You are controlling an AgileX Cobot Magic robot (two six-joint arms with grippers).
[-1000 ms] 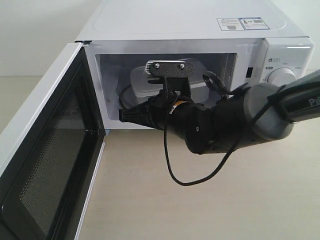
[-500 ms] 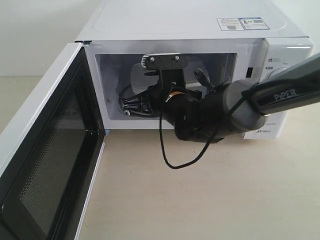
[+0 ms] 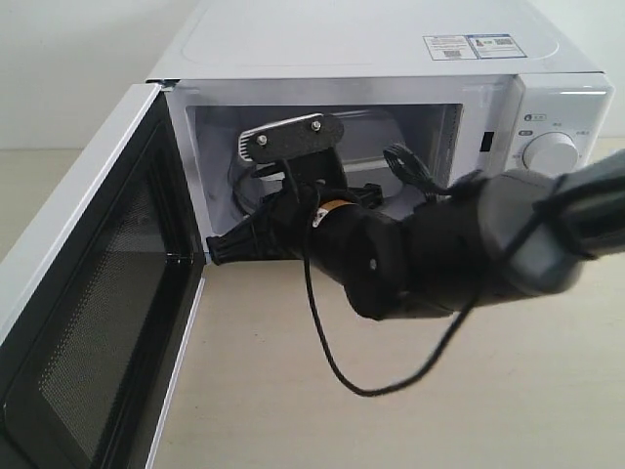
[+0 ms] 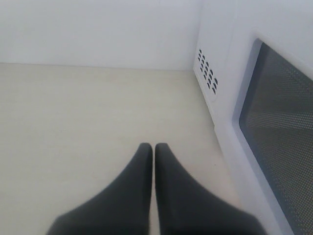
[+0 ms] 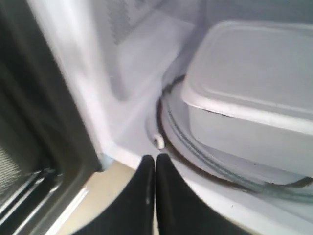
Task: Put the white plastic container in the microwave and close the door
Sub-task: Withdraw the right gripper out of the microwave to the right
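The white plastic container (image 5: 254,73) sits on the glass turntable (image 5: 220,169) inside the microwave (image 3: 371,44). In the exterior view my right arm hides most of it. The door (image 3: 98,313) stands wide open, swung out to the left. My right gripper (image 5: 155,159) is shut and empty, its tips (image 3: 217,249) at the cavity's front left sill, apart from the container. Beside the door's outer face (image 4: 279,122), my left gripper (image 4: 154,147) is shut over the tabletop with nothing in it. It does not appear in the exterior view.
Two dials (image 3: 552,151) are on the microwave's right panel, behind my right arm. A black cable (image 3: 332,352) loops down from that arm over the beige table (image 3: 293,410). Vent holes (image 4: 208,76) mark the microwave's side wall.
My right gripper has pulled back out of the cavity, slightly leftward toward the door hinge side. The container stays on the turntable. The door has not moved.
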